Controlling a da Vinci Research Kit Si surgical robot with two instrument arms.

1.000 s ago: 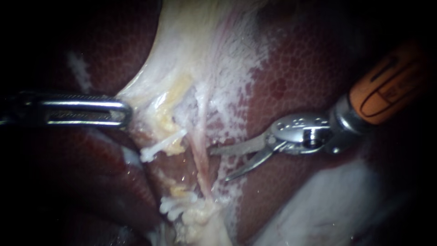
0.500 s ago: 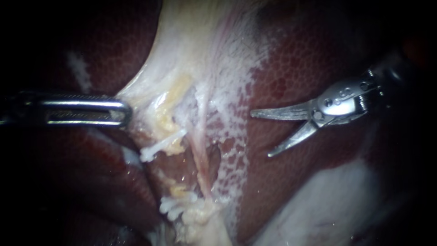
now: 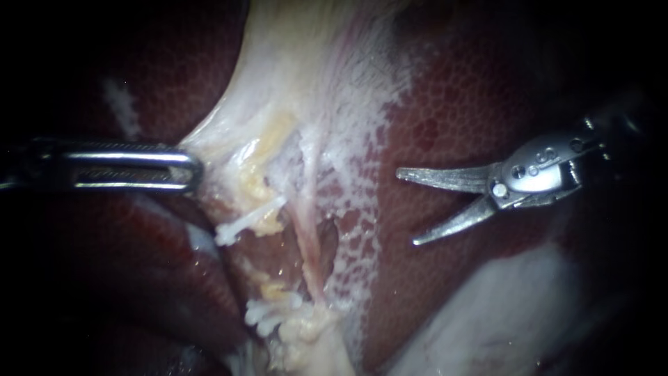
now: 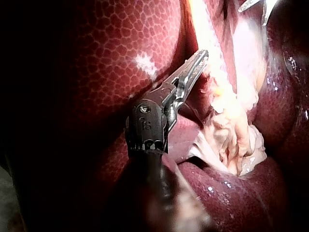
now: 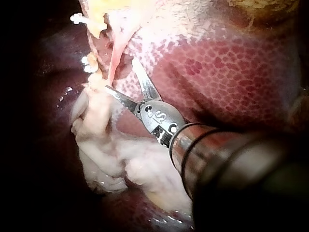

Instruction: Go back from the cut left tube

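At middle left, my left tool (image 3: pixel 193 170) is clamped on the pale tissue (image 3: pixel 229 132), holding it taut. The cut left tube (image 3: pixel 268 224) lies at centre, with a white clip (image 3: pixel 240 226) on its stump. At right, my right tool (image 3: pixel 407 207) hangs wide open over the liver (image 3: pixel 452 90), well clear of the tube. If it dips, I judge its sharp tips could score the liver. A harder pull from the left could strip the clip.

Endoscope close over liver (image 3: pixel 452 104), wrist cameras behind left instrument (image 4: pixel 200 58) and right instrument (image 5: pixel 121 76), all sharing pale tissue (image 3: pixel 306 104)
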